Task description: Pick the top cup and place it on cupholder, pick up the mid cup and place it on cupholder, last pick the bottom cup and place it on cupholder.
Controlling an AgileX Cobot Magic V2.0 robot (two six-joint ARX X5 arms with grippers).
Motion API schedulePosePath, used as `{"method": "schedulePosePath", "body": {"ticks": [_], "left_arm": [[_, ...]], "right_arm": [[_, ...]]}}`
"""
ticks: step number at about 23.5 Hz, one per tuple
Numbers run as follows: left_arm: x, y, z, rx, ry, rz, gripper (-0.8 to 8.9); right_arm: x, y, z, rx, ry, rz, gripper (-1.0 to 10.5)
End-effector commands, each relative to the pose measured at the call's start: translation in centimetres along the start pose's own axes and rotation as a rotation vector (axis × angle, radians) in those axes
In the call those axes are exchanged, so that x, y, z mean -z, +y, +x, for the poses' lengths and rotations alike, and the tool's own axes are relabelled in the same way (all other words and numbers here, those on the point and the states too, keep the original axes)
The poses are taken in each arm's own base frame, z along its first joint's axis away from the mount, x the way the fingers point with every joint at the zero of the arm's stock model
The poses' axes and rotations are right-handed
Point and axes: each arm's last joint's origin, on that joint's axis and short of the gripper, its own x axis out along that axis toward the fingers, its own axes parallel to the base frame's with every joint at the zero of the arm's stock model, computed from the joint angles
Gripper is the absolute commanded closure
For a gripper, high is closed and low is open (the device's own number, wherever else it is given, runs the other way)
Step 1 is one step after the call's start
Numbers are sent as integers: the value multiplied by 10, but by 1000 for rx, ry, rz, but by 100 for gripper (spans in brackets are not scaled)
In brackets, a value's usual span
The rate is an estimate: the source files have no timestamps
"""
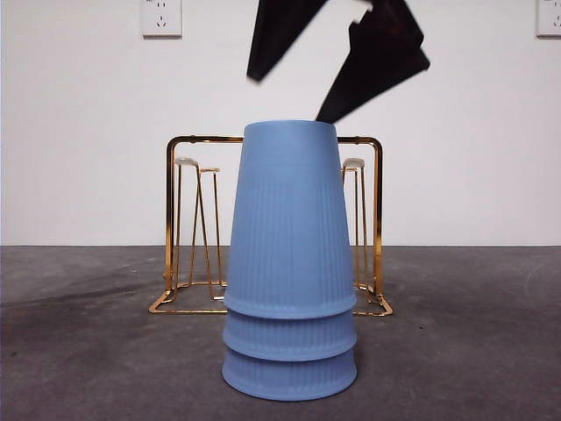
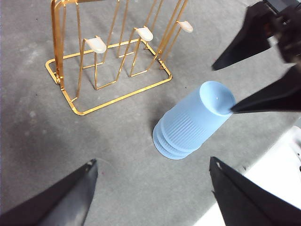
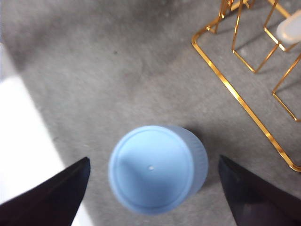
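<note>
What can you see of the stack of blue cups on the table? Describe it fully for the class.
The stack of blue cups is three pale blue, finely ribbed, plastic-looking cups nested upside down, with flat bases up and rims down. It stands upright on the grey table, in front of the gold wire cupholder and apart from it. Only the lower two cups' rim bands show. The right tool hangs open just above the top cup; nothing grips the stack.

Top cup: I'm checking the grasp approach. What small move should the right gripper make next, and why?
Probably lower straight down. The right gripper hangs open above the top cup, one jaw on each side of its base in the right wrist view, touching nothing. All three cups are nested upside down, and the cupholder is empty. The left gripper waits open, off to the side.
</note>
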Motion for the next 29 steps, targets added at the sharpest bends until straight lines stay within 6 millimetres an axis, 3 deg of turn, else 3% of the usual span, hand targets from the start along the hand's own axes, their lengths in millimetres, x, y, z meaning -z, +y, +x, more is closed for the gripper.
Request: {"method": "schedulePosePath", "body": {"ticks": [1, 13, 20, 29], "left_arm": [[-6, -3, -4, 9, -28, 18, 438], [-6, -3, -4, 9, -27, 17, 438], [-6, -3, -4, 9, -28, 18, 438], [-6, -3, -4, 9, -28, 18, 439]], "right_arm": [[-7, 2, 9, 3, 8, -20, 513], [-8, 1, 31, 16, 59, -27, 516], [-7, 3, 32, 6, 67, -31, 750], [-17, 7, 16, 7, 66, -33, 795]]}}
